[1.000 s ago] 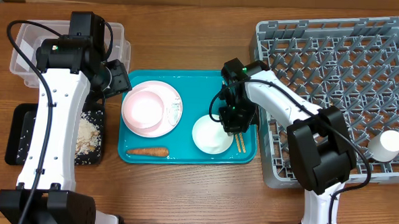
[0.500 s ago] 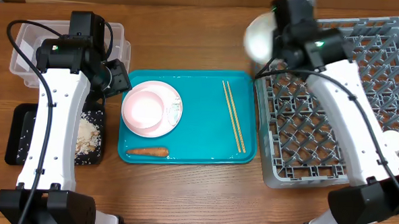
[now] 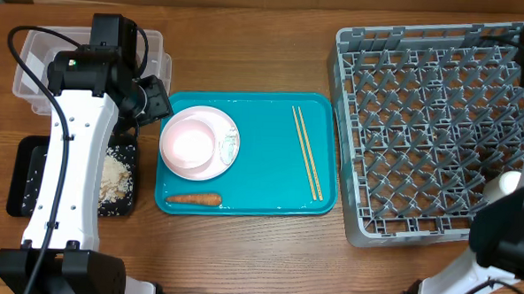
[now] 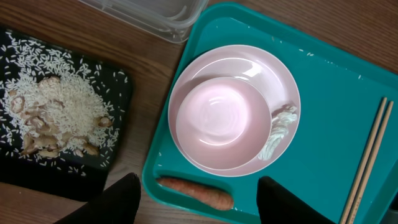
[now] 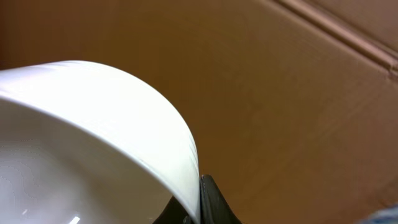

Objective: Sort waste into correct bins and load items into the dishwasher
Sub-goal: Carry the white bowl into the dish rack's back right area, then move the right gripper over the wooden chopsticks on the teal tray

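- On the middle of the table [image 3: 248,49] lies the teal serving tray [image 3: 261,165], between the bins at the left and the grey dish rack [image 3: 422,127] at the right.
- At the left part of this tray we see the pink bowl [image 3: 189,142] standing on the round plate [image 3: 231,126]. The small white wad [image 3: 229,146] lies on the plate's right rim, touching the bowl.
- The orange carrot [image 3: 194,198] lies at the near left of the tray, just beside the plate.
- The wooden chopsticks [image 3: 306,153] lie together at the right part of the tray, apart from the plate.
- The left fingers [image 4: 118,202] are spread wide and hold nothing; they hang above the left edge of the tray, beside the plate.
- The clear tub [image 3: 31,62] is at the far left. The black tray [image 3: 26,181] is nearer, with the rice crumbs [image 3: 114,176] in it.
- The right fingers [image 5: 208,202] are closed on the rim of the white bowl [image 5: 93,143]. We see only two dark tips, and brown board behind them.
- The small white cup [image 3: 507,182] stands at the near right of the rack, partly hidden by the right arm [image 3: 506,237].
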You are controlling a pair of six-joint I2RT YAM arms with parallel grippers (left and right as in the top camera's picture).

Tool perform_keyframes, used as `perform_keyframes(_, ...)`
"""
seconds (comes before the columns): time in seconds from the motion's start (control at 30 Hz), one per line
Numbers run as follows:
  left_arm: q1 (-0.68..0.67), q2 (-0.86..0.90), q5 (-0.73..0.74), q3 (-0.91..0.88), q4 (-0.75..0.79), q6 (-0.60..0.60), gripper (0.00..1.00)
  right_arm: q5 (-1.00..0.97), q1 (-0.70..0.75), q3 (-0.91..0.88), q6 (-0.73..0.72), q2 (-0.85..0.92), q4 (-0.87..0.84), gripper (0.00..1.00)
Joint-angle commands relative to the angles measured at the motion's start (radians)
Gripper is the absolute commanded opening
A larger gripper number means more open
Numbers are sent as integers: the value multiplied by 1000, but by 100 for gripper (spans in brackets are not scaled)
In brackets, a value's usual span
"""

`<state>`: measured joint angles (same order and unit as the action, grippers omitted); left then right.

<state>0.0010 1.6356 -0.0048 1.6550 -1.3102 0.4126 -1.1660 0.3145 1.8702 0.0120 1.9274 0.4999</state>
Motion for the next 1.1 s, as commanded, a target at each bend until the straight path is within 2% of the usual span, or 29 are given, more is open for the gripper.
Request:
perform_keyframes(0.0,3,-17,-6,3,6,7,63,-71,41,14,14,100,-2,4)
perform_keyframes(0.3,3,-17,14,3,5,23,63,-41,19,11,-101,270,50,4)
perform_keyframes(0.73,3,-18,24,3,6,22,62,0,-64,-1,-155,324,138,4)
perform_keyframes(0.9,3,-17,24,3,6,22,63,32,-75,-1,-240,324,259,4)
perform_keyframes(1.0,3,-18,24,3,6,22,63,191,-99,-1,-253,323,403,4)
perform_keyframes(1.07,3,-17,24,3,6,22,63,230,-124,-1,-292,323,466,4)
